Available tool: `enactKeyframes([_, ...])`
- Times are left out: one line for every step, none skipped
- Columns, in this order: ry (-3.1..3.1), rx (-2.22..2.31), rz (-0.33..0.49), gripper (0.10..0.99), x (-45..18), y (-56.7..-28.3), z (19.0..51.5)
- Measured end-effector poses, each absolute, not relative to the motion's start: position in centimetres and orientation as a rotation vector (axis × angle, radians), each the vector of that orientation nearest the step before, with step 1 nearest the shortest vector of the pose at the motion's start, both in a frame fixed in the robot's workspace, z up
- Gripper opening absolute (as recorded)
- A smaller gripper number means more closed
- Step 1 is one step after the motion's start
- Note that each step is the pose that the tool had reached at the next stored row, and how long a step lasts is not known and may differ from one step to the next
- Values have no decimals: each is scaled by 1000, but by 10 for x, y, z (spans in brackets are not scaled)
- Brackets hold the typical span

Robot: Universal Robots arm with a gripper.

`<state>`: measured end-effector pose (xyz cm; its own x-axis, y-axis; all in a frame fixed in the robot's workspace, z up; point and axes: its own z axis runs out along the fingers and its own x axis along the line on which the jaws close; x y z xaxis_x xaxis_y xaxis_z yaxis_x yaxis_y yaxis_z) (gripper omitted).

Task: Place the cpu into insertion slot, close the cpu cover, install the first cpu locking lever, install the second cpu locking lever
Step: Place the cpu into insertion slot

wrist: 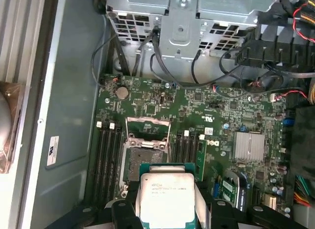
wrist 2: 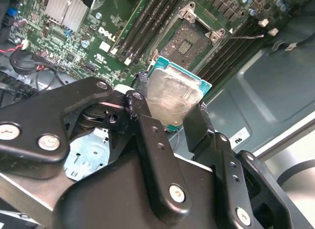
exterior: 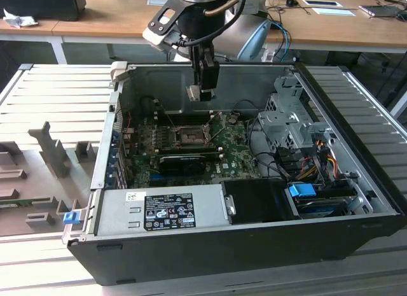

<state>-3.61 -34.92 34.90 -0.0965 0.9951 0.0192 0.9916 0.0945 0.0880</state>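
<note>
We find the gripper closed on the cpu, one black finger pressed against each of two opposite edges. The chip's pale metal top faces both wrist cameras. In the exterior view the cpu hangs in the air over the open computer case, near its far wall and well above the socket. The socket lies bare. The cpu cover stands swung up at the socket's edge, and green board shows through its square window.

Memory slots run along both flanks of the socket. A coin cell sits beyond the cover, and a finned silver heatsink lies further across the motherboard. In the exterior view a black finned card lies just beside the socket on its near side. The power supply runs along the case's near wall. A metal drive cage stands to the exterior view's right, with cables bunched beside it. The raised cover and the card are the things closest to the socket opening.

The second wrist view shows the finger linkage, the chip's teal-green rim, and a thin metal rod jutting past the socket's corner. The first wrist view shows the chip's top squarely, with the socket just past it. The exterior view shows the gap between chip and board.
</note>
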Motion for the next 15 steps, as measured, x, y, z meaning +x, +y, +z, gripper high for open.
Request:
enactKeyframes([2284,2088,121,529,-36,-349,349])
enactKeyframes([2277,2094,120,529,-36,-349,349])
enactKeyframes([2270,2102,120,529,-36,-349,348])
enactKeyframes([2264,2108,120,529,-36,-349,348])
enactKeyframes([2256,2116,120,529,-36,-349,348])
enactKeyframes([2250,2122,119,529,-36,-349,348])
enactKeyframes([2244,2129,119,529,-36,-349,348])
enactKeyframes([2239,2134,119,529,-36,-349,348])
enactKeyframes([2230,2143,119,529,-36,-349,347])
enactKeyframes([2218,2154,118,529,-36,-349,347])
enactKeyframes([2210,2162,118,529,-36,-349,347])
enactKeyframes([2201,2171,117,529,-36,-349,346])
enactKeyframes([2195,2177,117,529,-36,-349,346])
enactKeyframes([2190,2182,117,529,-36,-349,346])
enactKeyframes([2185,2186,117,529,-36,-349,346])
